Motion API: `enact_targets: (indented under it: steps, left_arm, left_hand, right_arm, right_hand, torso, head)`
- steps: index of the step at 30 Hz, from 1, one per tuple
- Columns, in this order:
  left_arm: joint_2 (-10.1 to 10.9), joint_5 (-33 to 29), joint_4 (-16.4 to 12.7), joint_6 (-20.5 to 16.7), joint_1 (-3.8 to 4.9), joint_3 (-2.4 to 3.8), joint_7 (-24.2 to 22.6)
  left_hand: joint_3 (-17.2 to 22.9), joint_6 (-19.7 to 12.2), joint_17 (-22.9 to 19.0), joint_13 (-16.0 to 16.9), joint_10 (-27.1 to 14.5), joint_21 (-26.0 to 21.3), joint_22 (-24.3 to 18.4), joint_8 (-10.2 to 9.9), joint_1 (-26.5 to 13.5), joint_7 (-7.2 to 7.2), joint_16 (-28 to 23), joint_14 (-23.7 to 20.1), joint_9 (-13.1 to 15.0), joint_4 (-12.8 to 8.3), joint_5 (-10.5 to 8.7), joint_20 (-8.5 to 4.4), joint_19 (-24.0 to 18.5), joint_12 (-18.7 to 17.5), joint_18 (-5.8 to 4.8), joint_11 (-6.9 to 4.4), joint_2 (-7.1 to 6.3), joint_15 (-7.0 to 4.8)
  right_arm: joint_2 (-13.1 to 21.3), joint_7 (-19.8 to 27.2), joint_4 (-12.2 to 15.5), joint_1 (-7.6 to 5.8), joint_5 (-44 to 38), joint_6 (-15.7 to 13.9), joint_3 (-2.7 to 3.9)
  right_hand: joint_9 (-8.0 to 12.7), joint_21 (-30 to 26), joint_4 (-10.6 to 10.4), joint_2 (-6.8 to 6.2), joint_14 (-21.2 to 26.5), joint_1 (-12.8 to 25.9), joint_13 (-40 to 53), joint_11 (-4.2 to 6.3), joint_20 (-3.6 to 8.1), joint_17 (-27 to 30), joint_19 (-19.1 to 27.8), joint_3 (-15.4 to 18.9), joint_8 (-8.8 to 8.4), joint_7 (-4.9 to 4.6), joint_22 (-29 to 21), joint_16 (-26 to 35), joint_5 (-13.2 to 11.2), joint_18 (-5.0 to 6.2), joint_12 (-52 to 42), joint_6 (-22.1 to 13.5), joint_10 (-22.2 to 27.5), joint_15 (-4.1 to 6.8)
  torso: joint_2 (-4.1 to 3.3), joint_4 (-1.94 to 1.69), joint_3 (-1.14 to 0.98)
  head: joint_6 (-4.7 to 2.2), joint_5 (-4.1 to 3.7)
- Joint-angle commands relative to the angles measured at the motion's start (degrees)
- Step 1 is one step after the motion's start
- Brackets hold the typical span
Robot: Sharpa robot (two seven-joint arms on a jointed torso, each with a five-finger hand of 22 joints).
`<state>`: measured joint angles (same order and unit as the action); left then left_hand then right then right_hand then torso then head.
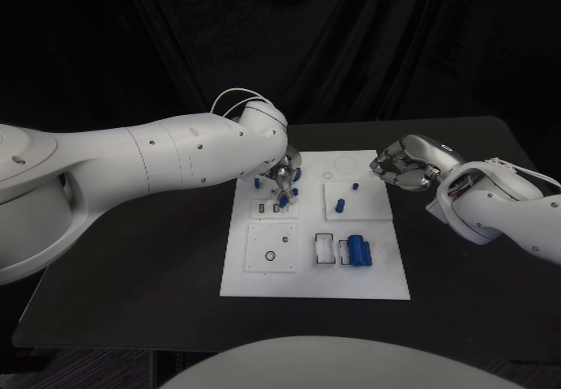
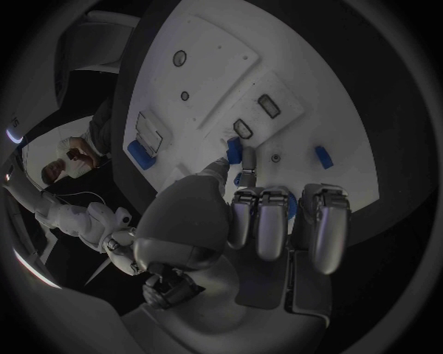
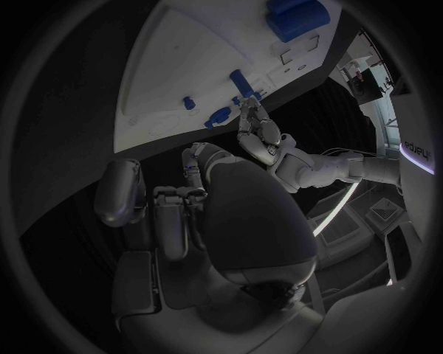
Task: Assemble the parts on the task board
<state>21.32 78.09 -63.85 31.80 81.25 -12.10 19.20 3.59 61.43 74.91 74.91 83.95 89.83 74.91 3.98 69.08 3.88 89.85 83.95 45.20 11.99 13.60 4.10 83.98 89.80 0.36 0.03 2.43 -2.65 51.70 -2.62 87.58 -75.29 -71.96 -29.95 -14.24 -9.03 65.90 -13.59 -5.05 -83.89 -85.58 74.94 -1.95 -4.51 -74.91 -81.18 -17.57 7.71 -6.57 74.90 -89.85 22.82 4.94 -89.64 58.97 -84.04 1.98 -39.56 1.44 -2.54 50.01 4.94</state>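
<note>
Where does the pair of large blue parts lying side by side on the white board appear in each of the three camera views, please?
Head view: the pair of blue parts lies on the near right part of the task board, beside a black-outlined slot.
Left wrist view: blue parts at the board's edge are probably the same pair.
Right wrist view: the pair sits at the circle's rim.
Shared landmark: the left hand over the board.

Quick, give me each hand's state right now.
Left hand: pinching a small blue part over the task board.
Right hand: fingers curled in, holding nothing, beside the board.
</note>
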Motion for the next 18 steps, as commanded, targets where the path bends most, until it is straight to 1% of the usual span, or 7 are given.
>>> enact_targets:
  steps: [1,2,5,8,9,14,18]
  left_arm:
    - [0.1,0.2,-0.4,-0.1,-0.16,0.05,-1.5]
    - [0.1,0.2,-0.4,-0.3,-0.16,0.05,-1.5]
    - [0.1,0.2,-0.5,-0.6,-0.18,0.05,-1.7]
    - [0.3,0.2,-0.7,-0.8,-0.19,0.05,-1.9]
    - [0.3,0.2,-0.7,-0.8,-0.2,0.05,-1.9]
    - [0.6,0.2,-1.1,-1.2,-0.2,0.05,-1.7]
    - [1.0,0.2,-1.5,-2.0,-0.21,0.05,-1.3]
  left_hand:
    - [1.5,0.6,15.1,15.1,6.0,0.2,15.1,0.0,1.3,-0.33,0.2,6.1,-0.1,-1.2,1.46,-0.08,6.0,0.2,-0.36,-0.25,-0.07,0.06]
    - [2.0,0.6,15.1,15.1,6.0,0.2,15.1,0.1,1.5,-0.4,0.2,6.1,0.0,-1.6,2.17,-0.15,6.0,0.2,-0.36,-0.3,-0.2,0.0]
    - [3.5,0.9,15.1,15.1,6.0,0.2,15.1,0.3,1.9,-0.6,0.2,6.1,0.2,-2.5,3.28,-0.29,6.0,0.2,-0.36,-0.47,-0.59,-0.15]
    - [4.6,1.0,15.1,15.1,6.0,0.2,15.1,0.5,2.1,-0.76,0.2,6.1,0.5,-3.1,3.8,-0.39,6.0,0.2,-0.36,-0.61,-0.87,-0.25]
    - [5.6,1.2,15.1,15.1,6.0,0.2,15.1,0.6,2.5,-0.89,0.2,6.1,0.8,-3.8,4.2,-0.48,6.0,0.2,-0.36,-0.71,-1.12,-0.36]
    - [7.7,1.5,15.1,15.1,6.0,0.2,15.1,1.2,2.3,-1.14,0.2,6.1,1.8,-4.9,4.31,-0.67,6.0,0.2,-0.36,-0.92,-1.83,-0.53]
    - [10.1,1.7,15.1,15.1,6.0,0.2,15.1,2.2,1.8,-1.45,0.2,6.1,3.5,-6.0,4.33,-0.9,6.0,0.2,-0.36,-1.19,-2.59,-0.78]
  right_arm:
    - [0.1,-0.5,0.0,0.1,-0.1,-0.1,0.04]
    - [0.1,-0.5,0.0,0.1,-0.1,-0.1,0.04]
    - [0.1,-0.5,0.0,0.1,-0.1,-0.1,0.04]
    - [0.1,-0.5,-0.1,0.1,-0.1,0.0,0.04]
    - [0.1,-0.6,-0.1,0.1,-0.1,0.0,0.04]
    - [0.1,-0.6,-0.1,0.11,-0.1,0.1,0.04]
    - [0.1,-0.7,-0.1,0.11,-0.1,0.3,0.04]
  right_hand:
    - [-0.1,0.4,0.2,0.28,-6.1,-0.1,14.6,0.13,0.4,-15.1,-0.2,-0.1,-0.05,0.16,8.6,-0.1,0.2,-0.05,0.0,0.4,-5.5,0.09]
    - [-0.1,0.4,0.2,0.28,-6.1,-0.1,14.6,0.13,0.4,-15.1,-0.2,-0.1,-0.05,0.16,8.6,-0.1,0.2,-0.05,0.0,0.4,-5.5,0.09]
    - [-0.1,0.2,0.2,0.31,-6.1,0.0,14.5,0.14,0.41,-15.0,-0.1,-0.1,-0.06,0.17,8.6,-0.1,0.2,-0.02,0.1,0.4,-5.5,0.09]
    - [-0.1,0.2,0.2,0.31,-6.1,0.0,14.5,0.14,0.41,-15.0,-0.1,-0.1,-0.06,0.17,8.6,-0.1,0.2,-0.02,0.1,0.4,-5.5,0.09]
    - [-0.1,0.2,0.2,0.31,-6.1,0.0,14.5,0.14,0.41,-15.0,-0.1,-0.1,-0.06,0.17,8.6,-0.1,0.2,-0.02,0.1,0.4,-5.5,0.09]
    - [-0.1,0.1,0.2,0.31,-6.1,0.0,14.5,0.14,0.41,-15.0,-0.1,-0.1,-0.06,0.17,8.5,0.0,0.2,0.01,0.1,0.4,-5.4,0.09]
    - [-0.1,0.0,0.2,0.32,-6.0,0.0,14.4,0.14,0.41,-14.9,0.0,-0.1,-0.06,0.17,8.5,0.1,0.2,0.03,0.1,0.4,-5.4,0.1]
  torso:
    - [-0.05,-0.03,0.0]
    - [-0.05,-0.03,0.0]
    - [-0.05,-0.05,0.0]
    - [-0.09,-0.04,0.0]
    - [-0.1,-0.02,0.0]
    - [-0.04,-0.04,0.03]
    - [-0.06,0.02,0.03]
  head:
    - [-0.01,-0.02]
    - [-0.01,-0.01]
    - [-0.01,-0.04]
    - [-0.01,-0.04]
    - [-0.01,0.0]
    - [-0.01,0.17]
    - [-0.01,0.36]
